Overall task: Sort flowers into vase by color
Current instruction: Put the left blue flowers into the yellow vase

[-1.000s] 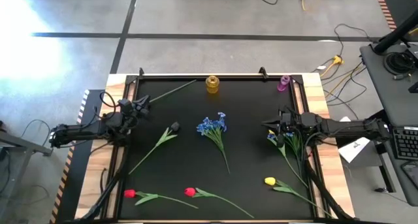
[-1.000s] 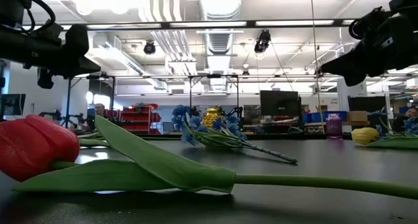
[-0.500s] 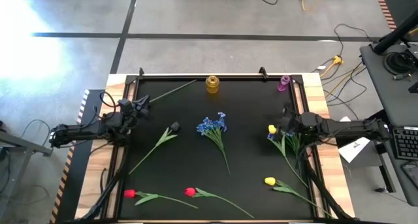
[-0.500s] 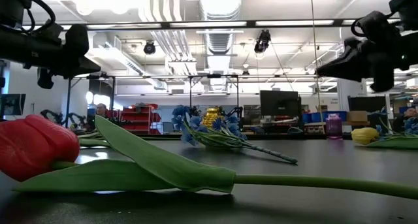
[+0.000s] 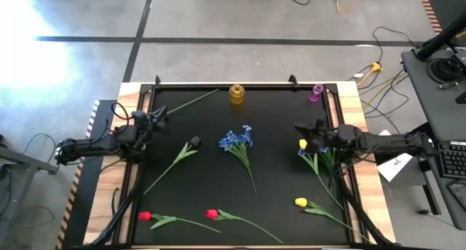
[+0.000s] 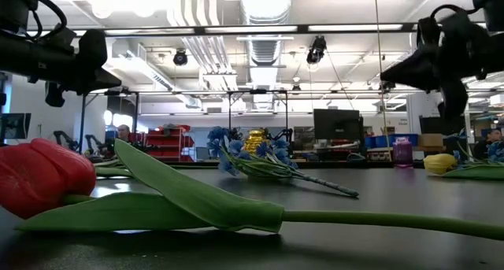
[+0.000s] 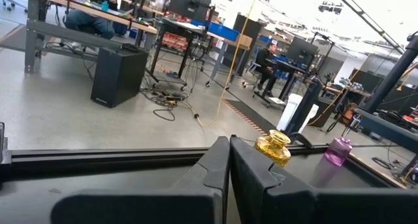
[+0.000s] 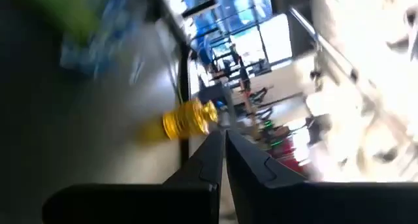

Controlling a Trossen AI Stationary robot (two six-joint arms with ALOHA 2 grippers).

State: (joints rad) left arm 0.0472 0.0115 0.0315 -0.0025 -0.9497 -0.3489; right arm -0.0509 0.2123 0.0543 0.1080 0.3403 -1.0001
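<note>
Table (image 5: 277, 192): two vases at far edge, one (image 5: 237, 94) mid-edge, other (image 5: 317, 93) toward right corner. Spray of small blossoms (image 5: 239, 141) lies at centre. Tulip (image 5: 194, 142) left of it, long stem (image 5: 191, 100) behind that. Two tulips (image 5: 144, 216) (image 5: 212, 214) along near edge, left half. Another tulip (image 5: 301, 202) near right. Left claw (image 5: 161, 117) over left side, right claw (image 5: 300, 140) over right side, just beside tulip head (image 5: 303, 143).

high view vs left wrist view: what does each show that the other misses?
High only: the flowers on the table, including the blue spray, two red tulips, a yellow tulip, and the right gripper by another yellow tulip. Left wrist only: the left gripper's fingers pressed shut, and a seated person in the room. Both: the yellow vase and the purple vase.
</note>
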